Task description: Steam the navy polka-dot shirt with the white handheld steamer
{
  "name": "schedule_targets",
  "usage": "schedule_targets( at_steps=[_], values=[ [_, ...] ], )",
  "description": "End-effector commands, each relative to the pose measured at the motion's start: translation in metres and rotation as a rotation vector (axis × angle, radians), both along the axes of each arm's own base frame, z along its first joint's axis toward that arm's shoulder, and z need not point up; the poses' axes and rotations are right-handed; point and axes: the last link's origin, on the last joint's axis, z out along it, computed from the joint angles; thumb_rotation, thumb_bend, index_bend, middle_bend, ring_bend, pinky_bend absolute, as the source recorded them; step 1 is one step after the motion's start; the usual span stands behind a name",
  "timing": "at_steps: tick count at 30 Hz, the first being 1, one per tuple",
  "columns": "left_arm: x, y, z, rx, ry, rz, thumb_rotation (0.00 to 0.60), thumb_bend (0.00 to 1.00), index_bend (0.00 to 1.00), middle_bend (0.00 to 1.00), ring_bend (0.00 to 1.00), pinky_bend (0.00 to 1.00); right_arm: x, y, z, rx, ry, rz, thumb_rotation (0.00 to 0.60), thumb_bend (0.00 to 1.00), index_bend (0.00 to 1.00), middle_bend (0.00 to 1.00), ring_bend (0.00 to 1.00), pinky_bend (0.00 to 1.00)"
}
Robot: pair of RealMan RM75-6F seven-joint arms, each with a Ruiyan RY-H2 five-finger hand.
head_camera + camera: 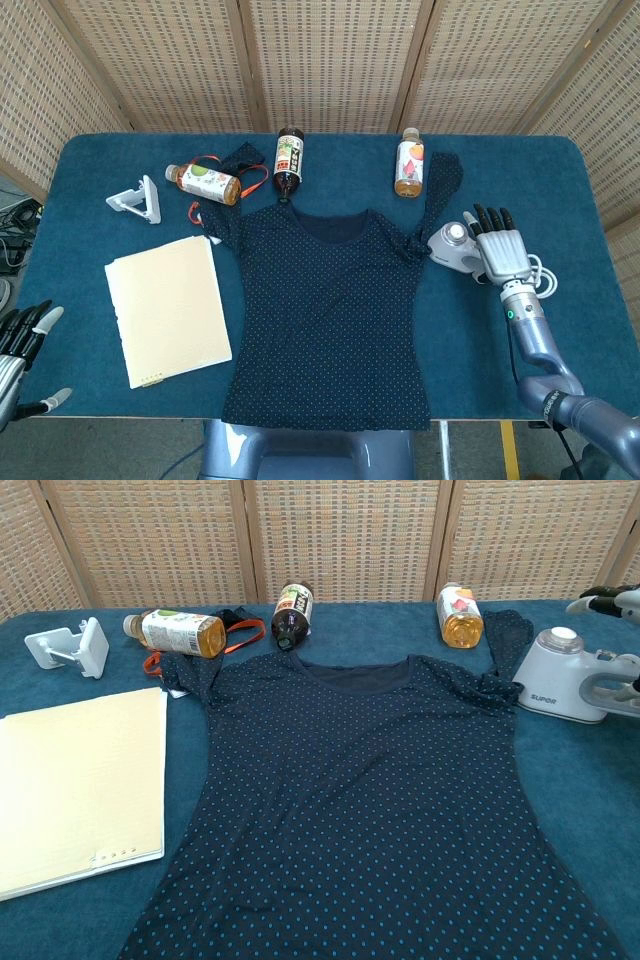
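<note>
The navy polka-dot shirt (330, 300) (360, 800) lies flat on the blue table, neck toward the far side. The white handheld steamer (452, 245) (565, 675) rests on the table just off the shirt's right sleeve, its cord (540, 275) trailing to the right. My right hand (499, 248) (612, 598) hovers over the steamer's handle end with its fingers stretched out and apart; nothing is gripped. My left hand (22, 345) hangs off the near left corner of the table, fingers apart and empty.
A cream folder (168, 308) lies left of the shirt. A white clip stand (138, 198), a green-label bottle (207, 182) with a red cord, a dark bottle (288, 160) and an orange bottle (409, 163) line the far side. Wicker screens stand behind.
</note>
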Motion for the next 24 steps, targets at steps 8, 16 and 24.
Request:
schedule_targets(
  at_steps=[8,16,24],
  values=[
    [0.002,-0.014,0.009,0.030,-0.003,-0.031,0.600,0.00,0.00,0.00,0.00,0.00,0.010,0.062,0.047,-0.019,-0.083,0.026,0.600,0.00,0.00,0.00,0.00,0.00],
    [-0.002,-0.023,0.012,0.097,0.060,0.025,0.600,0.00,0.00,0.00,0.00,0.00,0.019,0.128,0.088,-0.060,-0.260,0.150,0.600,0.00,0.00,0.00,0.00,0.00],
    [-0.004,-0.025,0.014,0.086,0.055,0.017,0.600,0.00,0.00,0.00,0.00,0.00,0.014,0.165,0.094,-0.105,-0.272,0.188,0.600,0.00,0.00,0.00,0.00,0.00]
  ],
)
